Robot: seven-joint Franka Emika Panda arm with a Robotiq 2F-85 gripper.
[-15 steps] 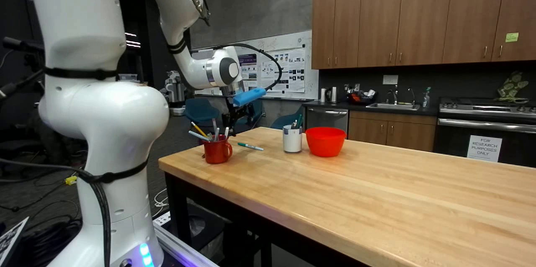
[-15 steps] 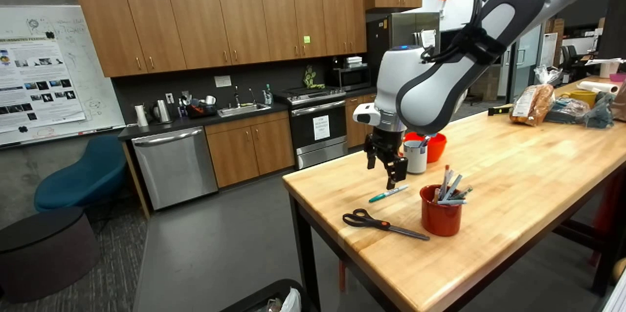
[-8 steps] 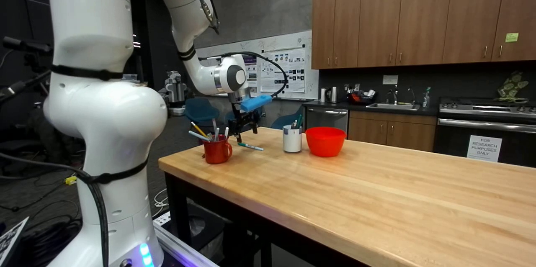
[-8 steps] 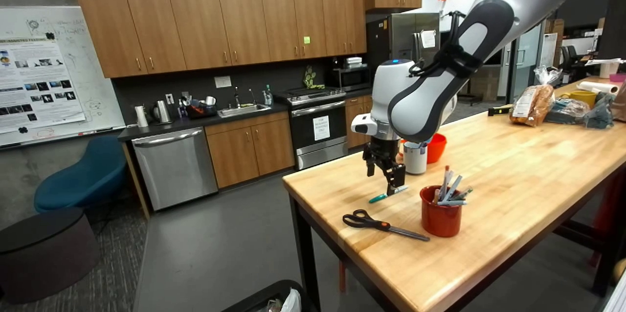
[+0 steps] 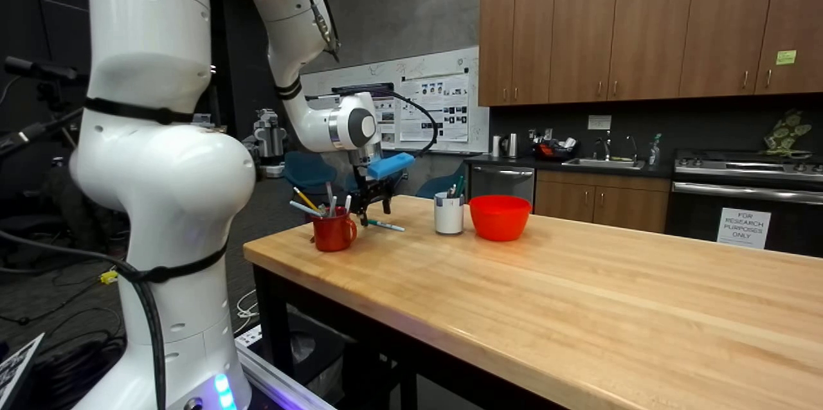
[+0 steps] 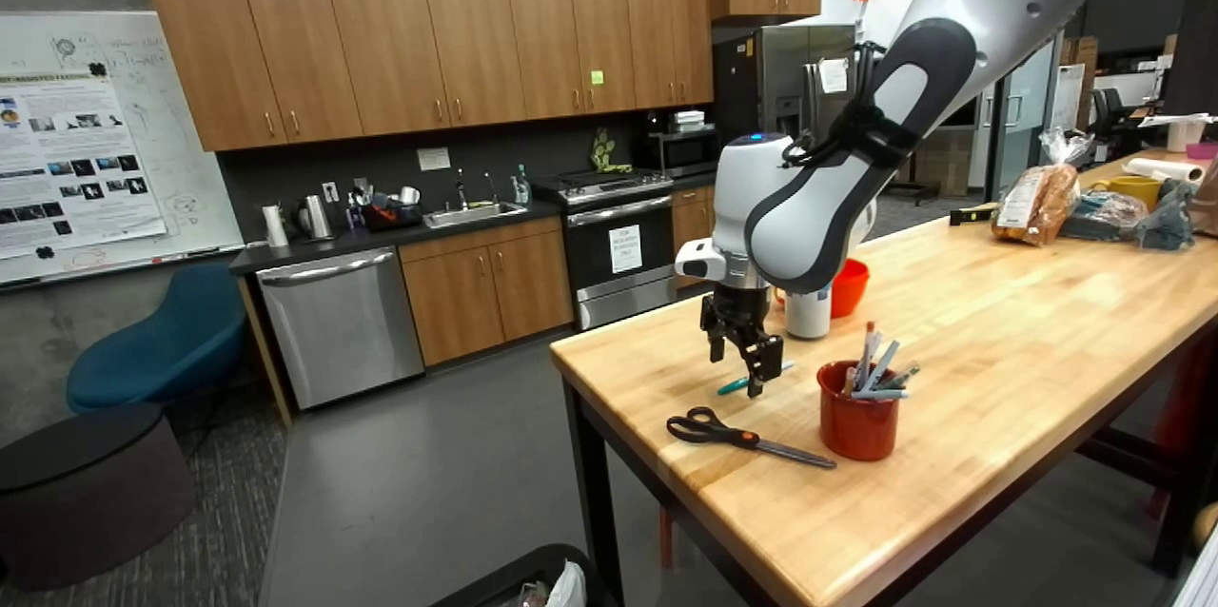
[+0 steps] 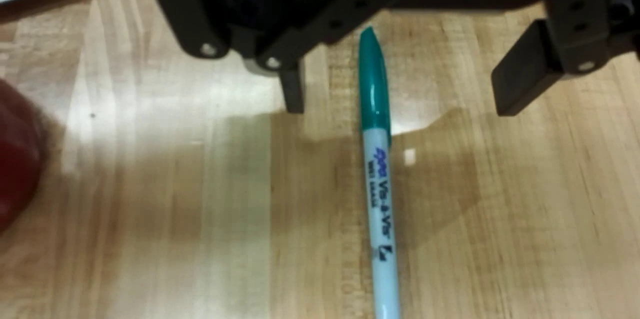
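Green-capped marker [image 7: 378,173], one, flat on the wooden table [image 6: 961,493], its cap seen between the widely parted jaws of the gripper [image 7: 400,109]; nothing held, the wider gap falling away from the red mug [image 6: 858,426]. Mug near but apart, its rim propping leaning pens [image 6: 882,365]. Scissors [image 6: 750,439], flat, handles towards a table edge. White cup [image 5: 449,216], past the marker's pale end; wood shows between, so the two vessels appear to bound the room for moving.

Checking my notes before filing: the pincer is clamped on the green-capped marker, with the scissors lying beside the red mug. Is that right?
One slip: the pincer isn't clamped on the green-capped marker; the wrist view shows open jaws with gaps on either side. The scissors do lie beside the red mug.
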